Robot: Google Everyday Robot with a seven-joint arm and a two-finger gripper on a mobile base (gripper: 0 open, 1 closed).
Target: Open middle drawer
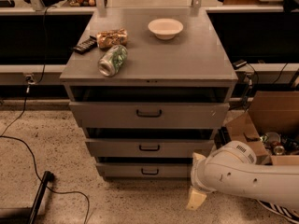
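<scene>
The grey cabinet has three drawers stacked in its front. The middle drawer (149, 148) is the mid-sized one, with a small black loop handle (149, 148), and its front is closed. The widest drawer (149, 114) is above it and the narrowest drawer (148, 170) is below it. My gripper (196, 199) hangs low near the floor at the cabinet's lower right corner, on the end of my white arm (243, 174). It is below and to the right of the middle drawer's handle and does not touch any drawer.
On the cabinet top (187, 55) are a white bowl (165, 28), a lying green can (112, 60), a snack bag (111, 38) and a black remote (85, 45). A cardboard box (271, 125) of cans stands at the right. A black cable (28, 148) lies on the floor at the left.
</scene>
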